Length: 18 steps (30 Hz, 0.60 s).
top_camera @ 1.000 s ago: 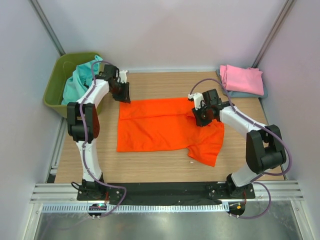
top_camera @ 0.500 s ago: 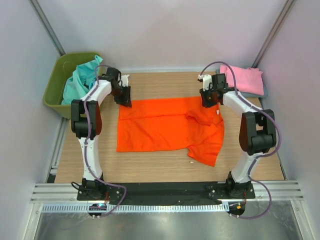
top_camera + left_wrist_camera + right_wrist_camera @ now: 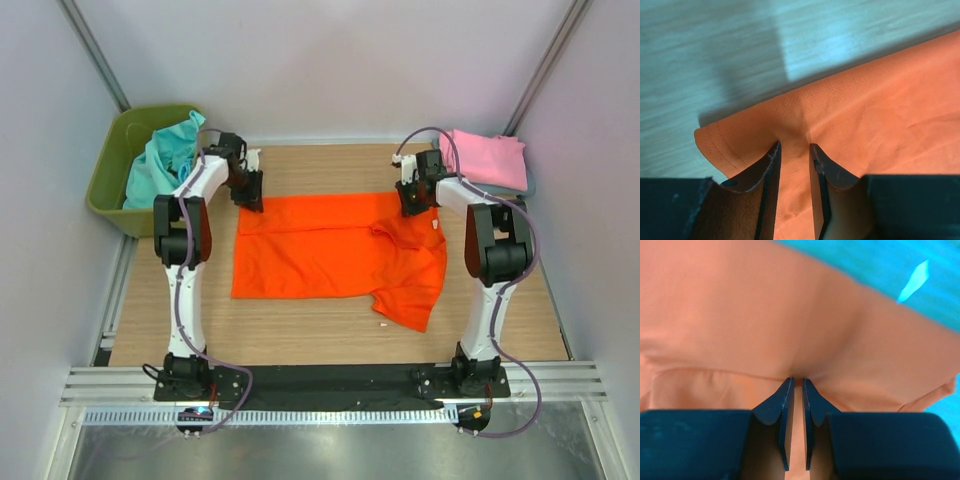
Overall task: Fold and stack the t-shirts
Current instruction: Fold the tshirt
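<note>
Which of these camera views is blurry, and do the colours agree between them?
Right wrist view: blurry, the orange t-shirt washed to peach, the table cyan. Left wrist view: sharp weave, a dark shadow on bluish wood. Top view: sharp, evenly lit, true brown and orange.

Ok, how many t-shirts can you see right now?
4: orange shirt spread mid-table, pink shirt stacked on grey-blue shirt far right, teal shirt bundled in the green bin. The teal heap may hide more.

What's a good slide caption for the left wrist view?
Left claw part open on the orange t-shirt near its hemmed corner, just above the table.
</note>
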Tool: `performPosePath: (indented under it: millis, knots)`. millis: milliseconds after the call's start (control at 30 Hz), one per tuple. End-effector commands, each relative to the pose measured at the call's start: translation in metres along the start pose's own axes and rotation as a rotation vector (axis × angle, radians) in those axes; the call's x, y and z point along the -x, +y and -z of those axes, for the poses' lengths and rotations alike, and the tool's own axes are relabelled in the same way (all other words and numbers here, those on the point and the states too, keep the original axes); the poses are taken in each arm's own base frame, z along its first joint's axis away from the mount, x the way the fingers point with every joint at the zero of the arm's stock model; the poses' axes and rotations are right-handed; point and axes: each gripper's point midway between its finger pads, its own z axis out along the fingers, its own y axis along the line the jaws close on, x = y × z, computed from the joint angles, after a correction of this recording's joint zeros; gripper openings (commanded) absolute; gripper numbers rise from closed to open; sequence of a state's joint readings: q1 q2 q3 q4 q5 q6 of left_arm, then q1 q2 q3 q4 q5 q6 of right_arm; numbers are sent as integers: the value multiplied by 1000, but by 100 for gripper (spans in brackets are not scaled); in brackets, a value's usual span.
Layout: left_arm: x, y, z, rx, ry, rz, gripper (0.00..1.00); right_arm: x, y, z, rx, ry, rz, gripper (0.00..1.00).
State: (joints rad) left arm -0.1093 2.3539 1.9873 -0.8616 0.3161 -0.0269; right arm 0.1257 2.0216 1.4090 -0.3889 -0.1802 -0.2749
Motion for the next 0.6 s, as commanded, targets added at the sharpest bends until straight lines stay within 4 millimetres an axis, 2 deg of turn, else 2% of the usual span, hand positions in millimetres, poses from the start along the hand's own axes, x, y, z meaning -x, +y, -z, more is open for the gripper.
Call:
performPosePath:
  millis: [0, 133, 167, 200, 267, 300, 333, 400, 433, 467, 500, 567]
  knots:
    - [12, 9, -1, 44, -12, -3, 31, 30, -26, -9, -65, -67, -20, 18]
    - [35, 23, -10, 100, -52, -22, 33, 43, -41, -25, -99, -75, -10, 19]
    - [42, 26, -11, 113, -67, -30, 33, 55, -47, -25, -114, -98, -3, 20]
    - [47, 28, -13, 121, -80, -39, 34, 51, -49, -34, -116, -83, -3, 19]
    - [61, 34, -16, 155, -111, -52, 35, 65, -55, -37, -129, -107, 15, 20]
    - [66, 34, -16, 160, -125, -56, 36, 63, -58, -46, -132, -95, 19, 20]
    - [69, 39, -20, 179, -129, -87, 36, 75, -60, -45, -138, -119, 27, 19]
    - [85, 43, -15, 206, -180, -98, 37, 77, -64, -53, -144, -120, 26, 19]
    - [94, 42, -13, 213, -206, -115, 37, 85, -66, -52, -147, -139, 34, 19]
    - [94, 44, -13, 221, -205, -121, 37, 87, -67, -53, -149, -143, 34, 19]
    - [107, 41, 0, 232, -248, -131, 37, 91, -68, -51, -154, -153, 38, 20]
    - [120, 39, 24, 287, -290, -158, 37, 104, -71, -34, -177, -182, 49, 24]
